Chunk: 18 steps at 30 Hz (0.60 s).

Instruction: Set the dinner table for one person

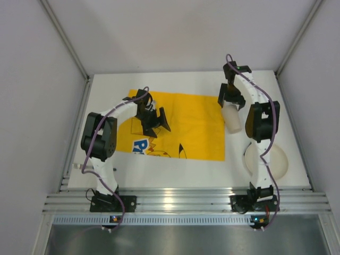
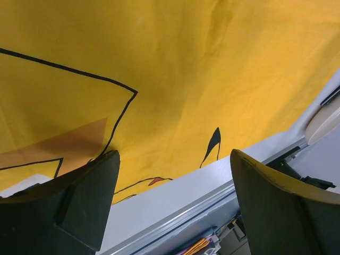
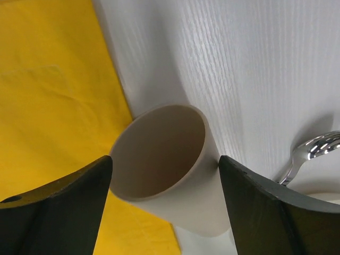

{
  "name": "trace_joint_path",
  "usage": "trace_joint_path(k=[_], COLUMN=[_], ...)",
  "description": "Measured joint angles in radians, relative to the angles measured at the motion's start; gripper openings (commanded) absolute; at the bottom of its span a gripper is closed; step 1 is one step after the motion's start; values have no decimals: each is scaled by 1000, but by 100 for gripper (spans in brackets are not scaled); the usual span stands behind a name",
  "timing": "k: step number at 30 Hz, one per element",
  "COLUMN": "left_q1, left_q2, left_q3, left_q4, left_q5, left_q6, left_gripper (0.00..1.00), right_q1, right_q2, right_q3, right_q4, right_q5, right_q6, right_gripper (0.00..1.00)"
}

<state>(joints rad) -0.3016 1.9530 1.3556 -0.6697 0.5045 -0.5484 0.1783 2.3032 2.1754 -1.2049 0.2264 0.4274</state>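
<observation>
Left pincer (image 2: pixel 174 155) gapes above yellow mat (image 2: pixel 186 64); white dinner table (image 2: pixel 175 194) alongside.

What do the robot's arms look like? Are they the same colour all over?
No. The left arm and right arm are white tubes with chunky black joints. A purple cable loops along each one. The left gripper and right gripper are black, each with two wedge-shaped fingers.
</observation>
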Motion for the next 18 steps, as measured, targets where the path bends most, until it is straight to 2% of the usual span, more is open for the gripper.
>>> trace_joint_path(k=[4,7,8,11,18], left_q1=[0,0,0,0,0], left_q2=[0,0,0,0,0], left_q3=[0,0,0,0,0], left_q4=[7,11,13,13,15], left_q5=[2,4,5,5,8], left_q6=[2,2,2,3,13], left_gripper=[90,90,90,90,89], right_q1=[0,0,0,0,0], right_q2=[-23,-56,-65,-89,-170], right_q3=[-137,-229,-245,-253,-249], right_q4=[-7,-13,-17,-26,-64], right_q5=[1,0,1,2,-8], right_q6=[-8,-15,-18,-29,-35], right_gripper=[69,43,25,0,0])
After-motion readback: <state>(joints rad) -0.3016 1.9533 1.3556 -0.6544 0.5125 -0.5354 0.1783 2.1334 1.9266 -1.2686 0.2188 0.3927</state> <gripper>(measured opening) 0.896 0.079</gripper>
